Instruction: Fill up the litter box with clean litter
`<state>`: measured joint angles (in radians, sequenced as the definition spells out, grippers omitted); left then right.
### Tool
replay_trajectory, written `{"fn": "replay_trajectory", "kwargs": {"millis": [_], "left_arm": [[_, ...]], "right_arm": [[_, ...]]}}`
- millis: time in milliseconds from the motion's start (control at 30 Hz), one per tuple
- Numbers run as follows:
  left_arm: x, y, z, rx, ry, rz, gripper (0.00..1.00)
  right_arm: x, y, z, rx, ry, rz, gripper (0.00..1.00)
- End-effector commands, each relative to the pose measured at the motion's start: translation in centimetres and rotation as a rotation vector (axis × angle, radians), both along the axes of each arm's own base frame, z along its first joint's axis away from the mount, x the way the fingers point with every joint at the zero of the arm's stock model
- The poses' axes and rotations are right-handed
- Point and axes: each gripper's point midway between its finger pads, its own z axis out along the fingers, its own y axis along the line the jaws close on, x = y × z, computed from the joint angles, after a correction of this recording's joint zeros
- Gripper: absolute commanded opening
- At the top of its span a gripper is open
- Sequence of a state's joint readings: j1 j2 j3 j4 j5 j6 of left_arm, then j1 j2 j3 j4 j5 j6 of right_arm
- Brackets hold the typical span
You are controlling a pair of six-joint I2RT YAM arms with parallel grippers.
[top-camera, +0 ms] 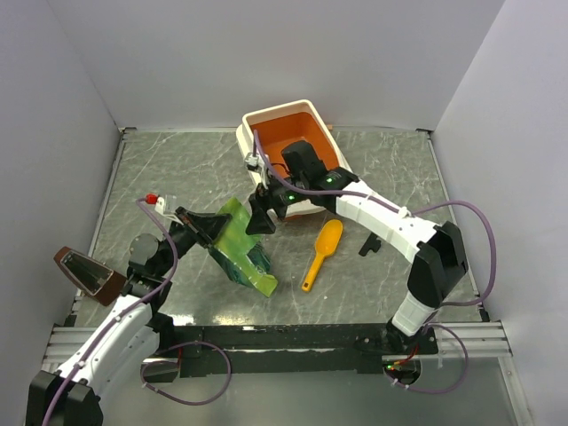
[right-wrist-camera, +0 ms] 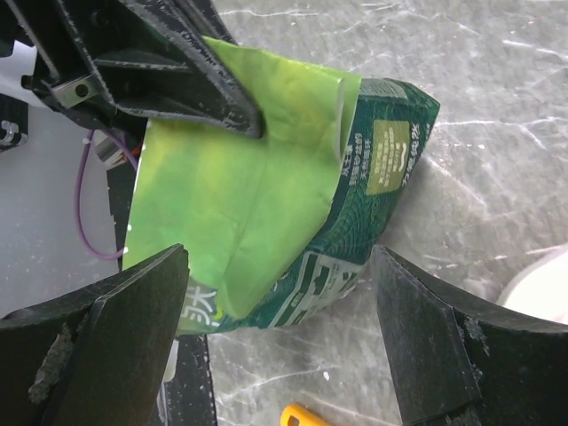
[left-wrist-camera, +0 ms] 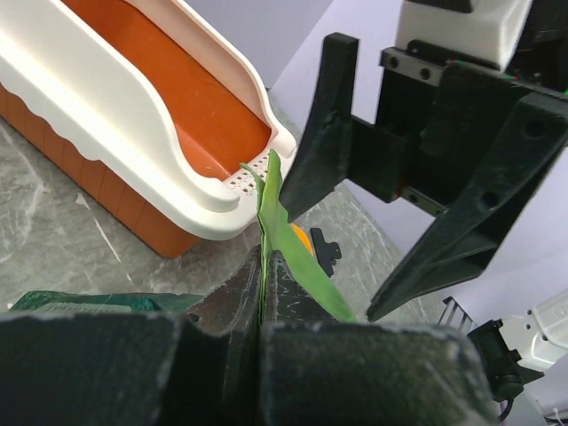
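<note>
Bag clamped on the left, right jaws wide

The left gripper has its jaws pressed together on the upper edge of the green bag, which stands on the grey marbled surface. The right gripper hangs just beside the bag, jaws spread apart to either side of its folded top. The litter box sits at the far side of the surface, orange inside showing. An orange-yellow scoop lies right of the bag.
</note>
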<state>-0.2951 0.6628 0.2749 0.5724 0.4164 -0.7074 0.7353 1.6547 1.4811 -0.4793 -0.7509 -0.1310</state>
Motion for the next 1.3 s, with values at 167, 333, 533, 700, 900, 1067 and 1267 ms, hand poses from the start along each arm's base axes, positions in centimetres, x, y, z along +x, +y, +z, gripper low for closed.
{"fn": "replay_trajectory", "kwargs": {"millis": [167, 333, 533, 700, 900, 1067, 1267], "left_arm": [[-3.0, 0.4, 10.8, -0.171, -0.370, -0.038, 0.01], [-2.9, 0.5, 11.1, -0.178, -0.376, -0.034, 0.01], [-2.8, 0.8, 11.9, -0.170, -0.396, -0.010, 0.01], [-2.1, 1.6, 14.0, -0.140, -0.421, 0.062, 0.01], [2.2, 6.6, 13.1, -0.005, -0.196, 0.421, 0.41], [3.2, 9.7, 9.9, 0.131, 0.019, 0.591, 0.62], [2.0, 9.7, 7.0, 0.175, 0.117, 0.565, 0.63]], "right_arm": [[-1.1, 2.7, 0.7, 0.101, -0.005, 0.116, 0.91], [-2.4, 4.1, -0.2, 0.108, 0.032, 0.157, 0.89], [-3.5, 4.9, -1.1, 0.089, 0.061, 0.189, 0.63], [-2.3, 4.5, -0.8, 0.047, 0.008, 0.109, 0.00], [-0.3, 3.4, 3.3, -0.001, -0.164, -0.010, 0.00], [1.1, 3.4, 5.6, -0.096, -0.309, -0.051, 0.00], [2.0, 4.4, 8.4, -0.238, -0.546, -0.098, 0.00]]}}
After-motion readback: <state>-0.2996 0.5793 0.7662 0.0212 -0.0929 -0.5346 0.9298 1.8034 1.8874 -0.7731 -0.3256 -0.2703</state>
